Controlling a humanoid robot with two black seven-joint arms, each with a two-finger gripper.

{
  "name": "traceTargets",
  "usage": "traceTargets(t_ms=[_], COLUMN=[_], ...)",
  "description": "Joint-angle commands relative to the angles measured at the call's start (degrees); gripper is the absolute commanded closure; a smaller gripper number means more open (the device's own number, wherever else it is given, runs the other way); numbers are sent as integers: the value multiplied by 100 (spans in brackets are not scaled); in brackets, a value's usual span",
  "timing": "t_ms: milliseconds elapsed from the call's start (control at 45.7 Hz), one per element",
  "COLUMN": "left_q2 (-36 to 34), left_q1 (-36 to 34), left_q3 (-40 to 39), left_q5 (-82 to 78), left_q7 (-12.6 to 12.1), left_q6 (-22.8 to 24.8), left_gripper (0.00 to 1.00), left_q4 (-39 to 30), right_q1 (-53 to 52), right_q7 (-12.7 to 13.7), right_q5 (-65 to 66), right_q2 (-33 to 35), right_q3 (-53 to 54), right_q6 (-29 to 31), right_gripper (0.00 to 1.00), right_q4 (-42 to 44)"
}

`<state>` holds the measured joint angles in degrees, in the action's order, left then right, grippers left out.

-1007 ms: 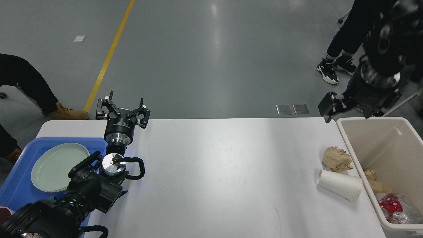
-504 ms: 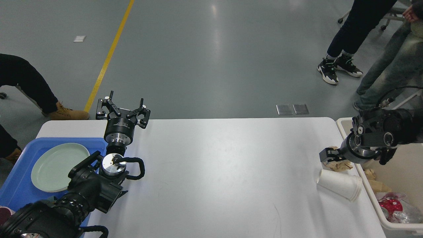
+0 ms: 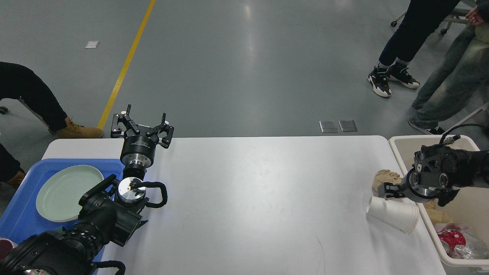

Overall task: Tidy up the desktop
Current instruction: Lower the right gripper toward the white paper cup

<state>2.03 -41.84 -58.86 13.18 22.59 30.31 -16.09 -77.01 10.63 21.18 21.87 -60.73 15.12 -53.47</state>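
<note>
The white desktop [image 3: 259, 191] fills the middle of the head view. A crumpled brown paper ball [image 3: 384, 178] and a white paper cup [image 3: 393, 214] lying on its side sit near its right edge. My right gripper [image 3: 387, 190] comes in from the right over the bin and sits low between the paper ball and the cup, touching or just above them. Its fingers are dark and I cannot tell them apart. My left gripper [image 3: 142, 124] is open and empty, held above the far left part of the desktop.
A beige bin [image 3: 431, 140] stands off the right edge, holding a red can [image 3: 452, 238], foil and brown paper. A blue tray [image 3: 23, 217] with a pale green plate [image 3: 68, 193] lies at the left. People stand on the floor beyond the table.
My right arm has come down from above the bin's far corner to the paper ball and cup, then shifted slightly lower and nearer. The left arm has not moved.
</note>
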Motion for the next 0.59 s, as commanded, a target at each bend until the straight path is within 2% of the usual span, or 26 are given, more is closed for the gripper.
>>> traceTargets(t_ms=[0, 329, 569], left_q2=[0, 0, 0], left_q1=[0, 0, 0], left_q3=[-3, 6, -3], left_q5=[0, 0, 0], left_q7=[0, 0, 0], left_q6=[-8, -8, 1], left_gripper=[3, 3, 3], left_q4=[-8, 1, -8], right_q1=[-33, 98, 617], right_q7=[0, 0, -8], right_q5=[0, 0, 0], right_q2=[2, -209, -552], right_q3=[9, 421, 510], right_q6=[-9, -27, -35], right_gripper=[0, 0, 0], right_q4=[21, 855, 1497])
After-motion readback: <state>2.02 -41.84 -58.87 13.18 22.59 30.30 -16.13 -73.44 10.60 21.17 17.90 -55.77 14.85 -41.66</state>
